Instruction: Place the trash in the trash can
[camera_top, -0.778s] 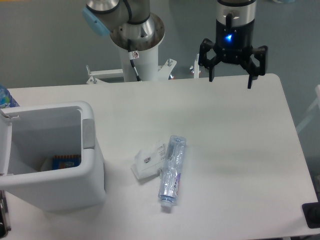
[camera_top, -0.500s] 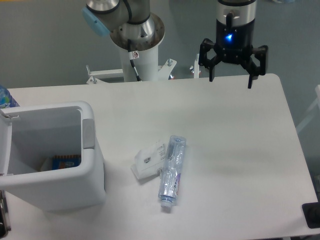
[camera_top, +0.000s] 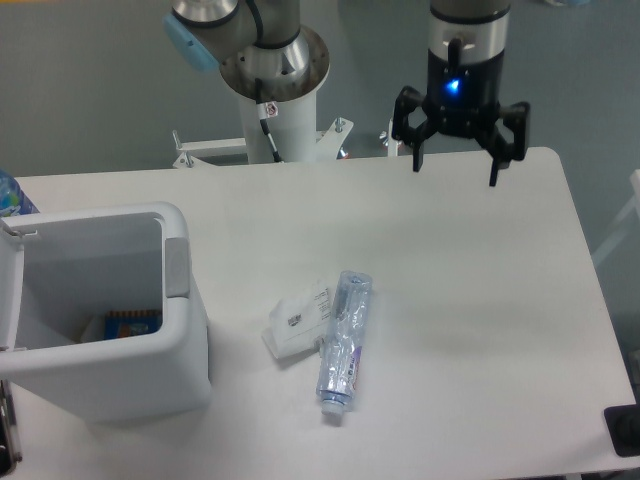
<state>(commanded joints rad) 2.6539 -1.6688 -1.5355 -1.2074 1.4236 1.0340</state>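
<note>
A crushed clear plastic bottle (camera_top: 342, 340) with a blue-red label lies on the white table, its white cap pointing toward the front edge. A small flat whitish packet (camera_top: 296, 319) rests against the bottle's left side. The white trash can (camera_top: 180, 300) stands at the front left, with an orange-blue item visible inside. My gripper (camera_top: 455, 172) hangs open above the table's far right edge, well away from the trash, with nothing between its fingers.
The arm's base column (camera_top: 275, 95) rises behind the table's far edge. A blue-labelled bottle (camera_top: 12, 195) peeks in at the left edge. A dark object (camera_top: 625, 430) sits at the front right corner.
The gripper has shifted slightly to the left and a little toward the table. The bottle, packet and trash can have not moved.
</note>
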